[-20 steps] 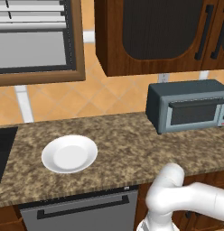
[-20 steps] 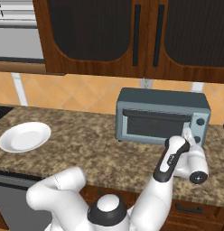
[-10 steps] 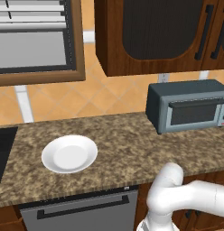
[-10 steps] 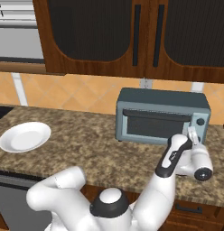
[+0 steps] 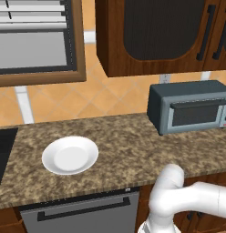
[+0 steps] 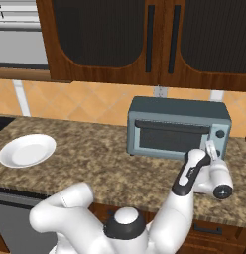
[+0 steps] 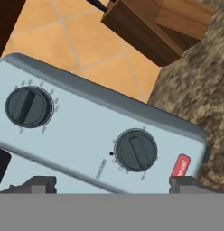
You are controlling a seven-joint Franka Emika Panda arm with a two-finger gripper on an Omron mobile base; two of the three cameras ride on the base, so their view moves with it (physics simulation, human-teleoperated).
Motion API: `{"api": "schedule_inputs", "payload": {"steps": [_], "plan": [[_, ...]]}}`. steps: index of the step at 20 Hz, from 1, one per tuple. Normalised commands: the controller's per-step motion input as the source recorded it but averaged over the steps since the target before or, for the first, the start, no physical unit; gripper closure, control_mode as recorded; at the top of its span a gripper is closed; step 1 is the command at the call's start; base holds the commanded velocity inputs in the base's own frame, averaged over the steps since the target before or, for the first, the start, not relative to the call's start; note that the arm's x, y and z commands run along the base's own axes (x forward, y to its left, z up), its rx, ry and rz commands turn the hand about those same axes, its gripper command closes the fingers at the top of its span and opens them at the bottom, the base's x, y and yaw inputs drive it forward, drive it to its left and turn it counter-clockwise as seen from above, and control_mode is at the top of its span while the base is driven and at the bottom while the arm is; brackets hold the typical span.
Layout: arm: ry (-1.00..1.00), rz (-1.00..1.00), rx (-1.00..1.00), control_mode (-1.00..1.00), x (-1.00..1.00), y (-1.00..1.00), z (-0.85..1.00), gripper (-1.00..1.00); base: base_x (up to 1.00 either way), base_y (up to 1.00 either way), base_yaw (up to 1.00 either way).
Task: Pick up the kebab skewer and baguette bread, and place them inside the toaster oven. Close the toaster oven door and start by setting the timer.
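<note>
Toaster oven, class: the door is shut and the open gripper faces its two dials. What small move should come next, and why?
Probably ease the gripper forward onto the dial between its fingertips, then close. The toaster oven door is shut, the jaws are open and touch nothing, and that dial is likely the timer.

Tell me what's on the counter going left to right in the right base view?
White plate → toaster oven → the robot's claw, at the oven's right end by the knobs.
</note>
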Motion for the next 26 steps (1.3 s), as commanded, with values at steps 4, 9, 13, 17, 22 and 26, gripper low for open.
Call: {"api": "schedule_inputs", "payload": {"steps": [4, 9, 13, 17, 22, 26], "plan": [[0.0, 0.0, 0.0, -1.0, 0.15, -0.06, -0.04, -1.0, 0.0, 0.0, 0.0], [0.0, 0.0, 0.0, -1.0, 0.13, -0.27, -0.07, -1.0, 0.0, 0.0, 0.0], [0.0, 0.0, 0.0, -1.0, 0.2, -0.05, -0.12, -1.0, 0.0, 0.0, 0.0], [0.0, 0.0, 0.0, -1.0, 0.13, 0.0, -0.04, -1.0, 0.0, 0.0, 0.0], [0.0, 0.0, 0.0, -1.0, 0.01, -0.03, -0.03, -1.0, 0.0, 0.0, 0.0], [0.0, 0.0, 0.0, -1.0, 0.01, -0.05, -0.08, -1.0, 0.0, 0.0, 0.0]]}}
